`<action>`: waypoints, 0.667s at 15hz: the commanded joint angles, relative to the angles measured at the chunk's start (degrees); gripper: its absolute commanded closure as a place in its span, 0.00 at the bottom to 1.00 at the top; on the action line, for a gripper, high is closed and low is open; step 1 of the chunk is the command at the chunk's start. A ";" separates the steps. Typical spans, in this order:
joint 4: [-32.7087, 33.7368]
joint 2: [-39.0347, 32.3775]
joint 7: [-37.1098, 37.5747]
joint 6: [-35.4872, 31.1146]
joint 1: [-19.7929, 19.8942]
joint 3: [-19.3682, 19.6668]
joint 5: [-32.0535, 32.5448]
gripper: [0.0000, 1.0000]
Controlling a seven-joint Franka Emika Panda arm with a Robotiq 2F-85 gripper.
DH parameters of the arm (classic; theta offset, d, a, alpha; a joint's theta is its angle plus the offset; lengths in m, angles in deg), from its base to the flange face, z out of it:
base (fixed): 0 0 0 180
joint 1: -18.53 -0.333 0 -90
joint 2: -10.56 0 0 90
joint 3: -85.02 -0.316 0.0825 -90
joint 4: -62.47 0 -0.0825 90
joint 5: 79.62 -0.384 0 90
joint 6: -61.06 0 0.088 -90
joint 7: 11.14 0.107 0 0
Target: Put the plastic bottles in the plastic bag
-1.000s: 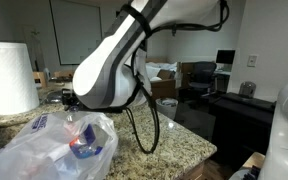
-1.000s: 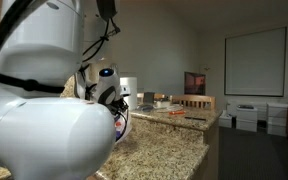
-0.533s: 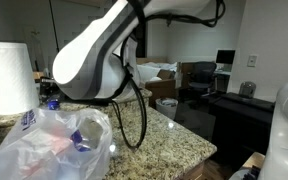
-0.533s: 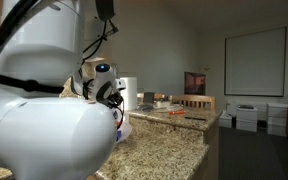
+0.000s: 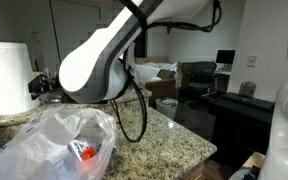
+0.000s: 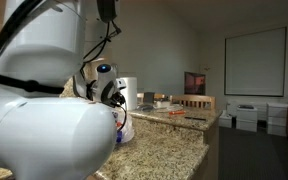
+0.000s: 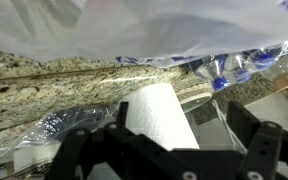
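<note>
My gripper [image 7: 169, 142] is wide open and holds nothing. The plastic bag [image 5: 39, 140] lies on the counter [image 5: 174, 140], in front of the jaws. One of the plastic bottles [image 5: 84, 152] sits inside it, not between them.

The speckled granite table [image 5: 179, 140] carries the crinkly translucent plastic bag [image 5: 44, 145] at its near left. A white paper towel roll [image 5: 9, 78] stands upright behind it, far left.

White arm [image 5: 94, 65] arches down from above, bulky in both exterior views. Gripper [image 7: 166, 140] has its dark jaws spread wide, empty.
</note>
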State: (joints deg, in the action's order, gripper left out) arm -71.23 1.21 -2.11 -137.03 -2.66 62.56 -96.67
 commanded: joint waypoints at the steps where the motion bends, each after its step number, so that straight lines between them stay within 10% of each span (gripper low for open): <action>1: 0.25 0.28 0.31 0.00 0.52 0.95 0.55 0.00; 6: -3.67 6.12 -1.32 0.33 1.13 7.92 -4.20 0.00; 10: -9.40 17.37 -4.86 18.14 3.87 15.44 -4.26 0.00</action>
State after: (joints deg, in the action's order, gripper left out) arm -73.95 8.41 -3.68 -130.02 -0.72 74.30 -100.45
